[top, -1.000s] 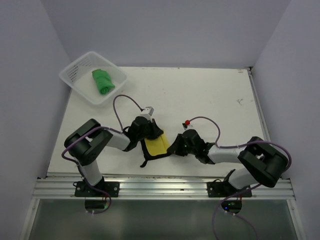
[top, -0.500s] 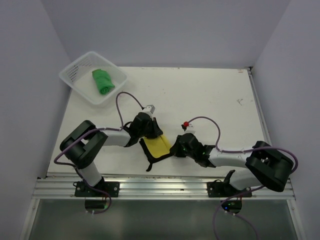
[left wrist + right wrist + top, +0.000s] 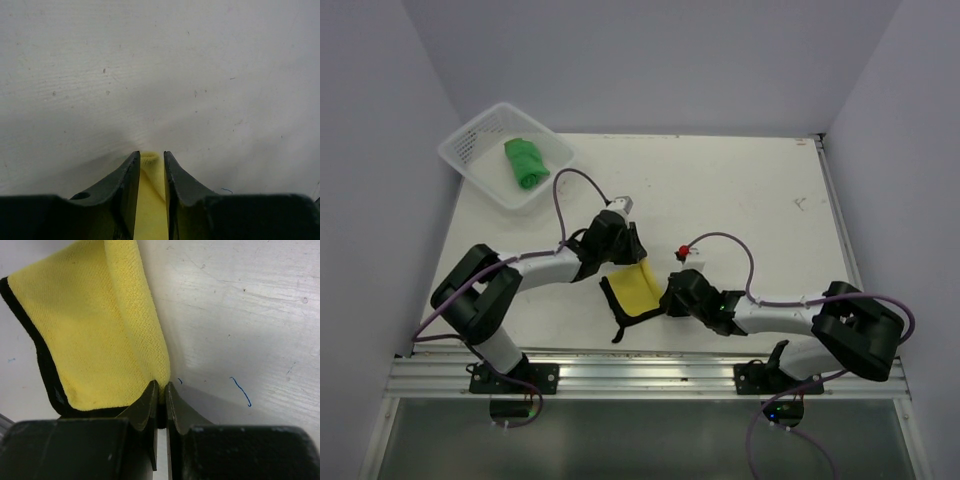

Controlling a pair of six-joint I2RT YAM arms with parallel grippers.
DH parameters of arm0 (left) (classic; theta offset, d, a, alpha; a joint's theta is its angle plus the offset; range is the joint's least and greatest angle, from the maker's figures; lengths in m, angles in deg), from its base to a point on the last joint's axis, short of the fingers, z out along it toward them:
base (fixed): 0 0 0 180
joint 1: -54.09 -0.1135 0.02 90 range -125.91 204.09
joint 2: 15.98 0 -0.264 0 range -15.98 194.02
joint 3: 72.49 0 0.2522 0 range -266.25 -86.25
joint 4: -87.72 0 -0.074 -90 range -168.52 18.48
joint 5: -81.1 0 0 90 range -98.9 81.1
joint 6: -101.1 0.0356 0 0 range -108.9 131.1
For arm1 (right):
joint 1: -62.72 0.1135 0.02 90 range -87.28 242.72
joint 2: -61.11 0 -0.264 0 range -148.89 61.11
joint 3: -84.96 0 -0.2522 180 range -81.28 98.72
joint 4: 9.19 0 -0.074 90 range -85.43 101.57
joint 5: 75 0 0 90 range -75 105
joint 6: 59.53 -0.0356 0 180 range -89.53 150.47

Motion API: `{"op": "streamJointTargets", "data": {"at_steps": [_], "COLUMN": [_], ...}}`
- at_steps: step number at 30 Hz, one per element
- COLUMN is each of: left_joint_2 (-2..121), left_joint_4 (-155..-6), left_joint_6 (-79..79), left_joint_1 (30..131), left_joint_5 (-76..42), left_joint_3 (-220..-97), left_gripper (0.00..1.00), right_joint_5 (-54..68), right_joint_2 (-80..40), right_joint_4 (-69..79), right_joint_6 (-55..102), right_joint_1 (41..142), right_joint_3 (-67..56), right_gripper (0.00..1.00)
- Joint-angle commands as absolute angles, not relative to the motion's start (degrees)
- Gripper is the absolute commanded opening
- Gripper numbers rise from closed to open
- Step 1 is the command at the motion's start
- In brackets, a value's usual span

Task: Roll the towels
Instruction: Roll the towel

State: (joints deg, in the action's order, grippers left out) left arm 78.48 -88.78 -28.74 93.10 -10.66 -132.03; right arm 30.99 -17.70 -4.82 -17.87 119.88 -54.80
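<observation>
The yellow towel (image 3: 635, 290), black on its reverse, lies partly folded near the table's front edge between my two grippers. My left gripper (image 3: 628, 260) is at its far edge, jaws a little apart, with a raised yellow fold (image 3: 150, 200) standing loosely between them (image 3: 151, 156). My right gripper (image 3: 670, 296) is shut on the towel's right edge, pinching the yellow cloth (image 3: 95, 330) tightly at the fingertips (image 3: 161, 385). The green towel (image 3: 525, 162) lies bunched in the white basket (image 3: 556, 152) at the far left.
The basket stands at the table's far left corner by the left wall. A metal rail (image 3: 640, 375) runs along the near edge behind both arm bases. Faint blue pen marks (image 3: 241, 390) show on the white tabletop.
My left gripper has parted its jaws and shifted slightly away from the front edge. The right gripper has stayed in place at the towel's edge; the yellow face shows more.
</observation>
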Motion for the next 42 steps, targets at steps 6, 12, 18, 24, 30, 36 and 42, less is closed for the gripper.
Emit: {"op": "streamJointTargets", "data": {"at_steps": [6, 12, 18, 24, 30, 36, 42], "left_joint_2": [74.1, 74.0, 76.0, 77.7, 79.4, 80.6, 80.4], "left_joint_4": [-83.1, -86.1, -87.9, -89.9, -91.4, -91.9, -91.2], "left_joint_6": [-26.2, -28.2, -27.7, -27.8, -27.7, -27.0, -26.9], "left_joint_1": [92.6, 92.7, 95.0, 95.5, 95.6, 95.6, 95.6], "left_joint_5": [-7.9, -14.3, -15.6, -15.8, -16.2, -14.5, -13.4], "left_joint_3": [-137.7, -137.8, -137.0, -134.3, -132.0, -130.3, -130.3], "left_gripper": [0.30, 0.31, 0.30, 0.30, 0.29, 0.29, 0.29], "right_joint_5": [34.9, 36.4, 38.2, 39.9, 40.1, 41.5, 45.1], "right_joint_2": [-20.3, -20.9, -20.7, -20.4, -21.1, -21.0, -20.9], "right_joint_4": [-1.1, -0.4, 0.7, 2.1, 2.2, 3.2, 6.3], "right_joint_6": [-16.2, -16.3, -16.6, -16.6, -17.1, -16.7, -15.2], "right_joint_1": [121.7, 123.0, 123.5, 124.2, 124.4, 125.1, 127.2], "right_joint_3": [-52.4, -51.5, -51.1, -50.6, -50.5, -50.0, -48.4], "right_gripper": [0.00, 0.00, 0.00, 0.00, 0.00, 0.00, 0.00]}}
